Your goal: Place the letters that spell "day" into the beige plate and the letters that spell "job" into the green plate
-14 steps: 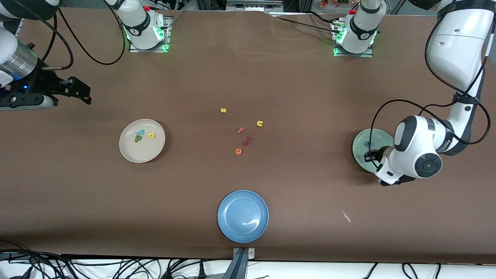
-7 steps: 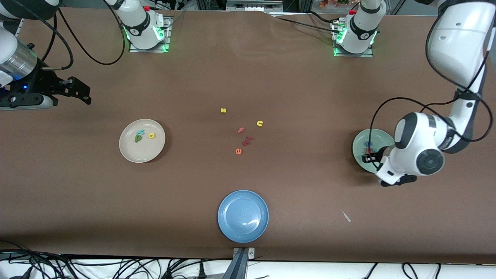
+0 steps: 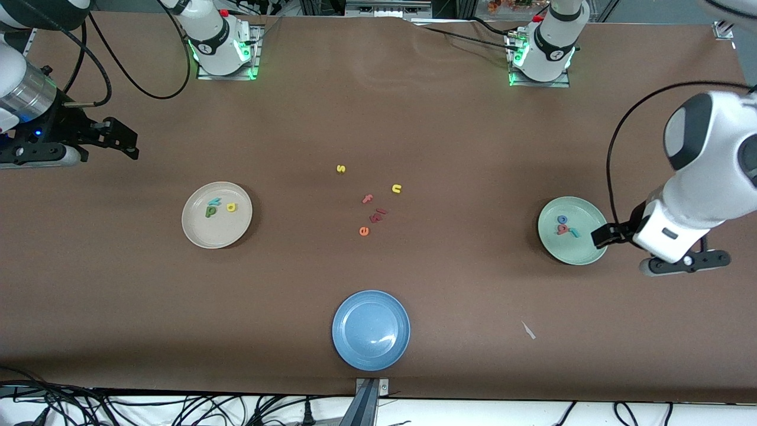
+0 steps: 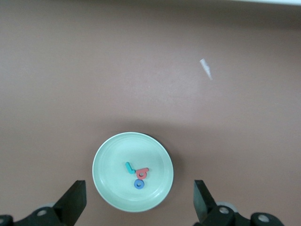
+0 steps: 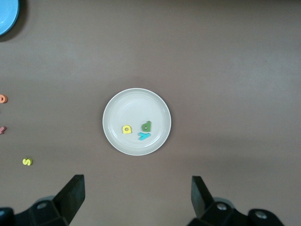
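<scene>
A blue plate (image 3: 371, 329) sits nearest the camera, unused. Farther up the table, the green plate (image 3: 572, 230) holds the blue, red and teal letters (image 4: 137, 174), the beige plate (image 3: 216, 214) the yellow, green and teal ones (image 5: 138, 128). The left gripper (image 4: 140, 202) hangs over the green plate's edge, jaws spread and empty; the right gripper (image 5: 136, 200) waits high above the beige plate, jaws spread. A careless sweep could jostle either plate. The stray letters (image 3: 371, 207) mid-table lie scattered, hard to read.
</scene>
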`<state>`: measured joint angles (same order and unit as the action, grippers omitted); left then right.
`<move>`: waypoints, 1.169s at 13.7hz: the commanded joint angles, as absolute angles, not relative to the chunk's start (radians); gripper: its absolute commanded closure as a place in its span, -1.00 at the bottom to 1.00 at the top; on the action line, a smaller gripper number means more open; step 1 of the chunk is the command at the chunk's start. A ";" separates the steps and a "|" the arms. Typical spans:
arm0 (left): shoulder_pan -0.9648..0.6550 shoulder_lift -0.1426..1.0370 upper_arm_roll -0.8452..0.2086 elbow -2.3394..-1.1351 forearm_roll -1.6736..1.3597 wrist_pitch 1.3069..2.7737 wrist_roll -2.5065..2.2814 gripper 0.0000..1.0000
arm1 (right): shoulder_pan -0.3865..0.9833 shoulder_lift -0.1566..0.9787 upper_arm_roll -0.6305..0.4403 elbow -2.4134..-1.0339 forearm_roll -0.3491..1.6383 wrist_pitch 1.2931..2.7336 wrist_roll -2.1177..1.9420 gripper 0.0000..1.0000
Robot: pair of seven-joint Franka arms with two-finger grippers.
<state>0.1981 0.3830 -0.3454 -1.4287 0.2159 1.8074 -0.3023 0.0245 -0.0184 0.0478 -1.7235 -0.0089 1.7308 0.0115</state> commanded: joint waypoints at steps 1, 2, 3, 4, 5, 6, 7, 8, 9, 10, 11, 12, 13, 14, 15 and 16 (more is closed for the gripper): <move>0.193 0.397 -0.360 -1.297 0.221 1.723 -0.282 -1.00 | 0.020 -0.018 0.051 -1.713 -0.017 1.729 0.005 -1.00; 0.193 0.397 -0.359 -1.278 0.222 1.717 -0.288 -1.00 | 0.020 -0.018 0.051 -1.713 -0.018 1.729 0.005 -1.00; 0.190 0.396 -0.365 -1.276 0.222 1.712 -0.291 -1.00 | 0.020 -0.018 0.051 -1.713 -0.017 1.729 0.005 -1.00; 0.189 0.385 -0.370 -1.278 0.221 1.704 -0.298 -1.00 | 0.020 -0.018 0.051 -1.713 -0.017 1.729 0.005 -1.00; 0.190 0.376 -0.383 -1.273 0.219 1.681 -0.311 -1.00 | 0.020 -0.018 0.051 -1.713 -0.017 1.729 0.005 -1.00; 0.193 0.376 -0.390 -1.272 0.213 1.674 -0.316 -1.00 | 0.020 -0.018 0.051 -1.713 -0.015 1.729 0.005 -1.00; 0.196 0.374 -0.388 -1.272 0.212 1.672 -0.314 -1.00 | 0.020 -0.018 0.051 -1.713 -0.015 1.729 0.005 -1.00; 0.198 0.376 -0.388 -1.272 0.210 1.672 -0.314 -1.00 | 0.020 -0.018 0.051 -1.713 -0.014 1.729 0.005 -1.00; 0.202 0.374 -0.390 -1.272 0.193 1.672 -0.313 -1.00 | 0.020 -0.018 0.051 -1.713 -0.014 1.729 0.005 -1.00; 0.192 0.373 -0.382 -1.269 0.163 1.671 -0.314 -1.00 | 0.020 -0.017 0.051 -1.713 -0.014 1.729 0.005 -1.00; 0.187 0.368 -0.364 -1.261 0.129 1.671 -0.302 -1.00 | 0.020 -0.018 0.051 -1.713 -0.014 1.729 0.005 -1.00; 0.146 0.351 -0.323 -1.258 0.112 1.667 -0.302 -1.00 | 0.020 -0.018 0.051 -1.713 -0.015 1.729 0.005 -1.00; 0.061 0.332 -0.216 -1.264 0.094 1.657 -0.307 -1.00 | 0.020 -0.018 0.051 -1.715 -0.014 1.729 0.005 -1.00; -0.028 0.322 -0.093 -1.267 0.042 1.634 -0.302 -1.00 | 0.020 -0.018 0.051 -1.713 -0.015 1.729 0.005 -1.00; -0.032 0.319 -0.051 -1.275 -0.025 1.623 -0.290 -1.00 | 0.020 -0.018 0.051 -1.713 -0.015 1.729 0.005 -1.00; -0.008 0.319 -0.054 -1.294 -0.052 1.617 -0.241 -1.00 | 0.020 -0.018 0.051 -1.715 -0.015 1.729 0.005 -1.00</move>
<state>-0.0022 0.3398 -0.1098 -1.2678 0.0206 1.6421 -0.3007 0.0242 -0.0184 0.0477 -1.7234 -0.0089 1.7308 0.0115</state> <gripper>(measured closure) 0.000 0.000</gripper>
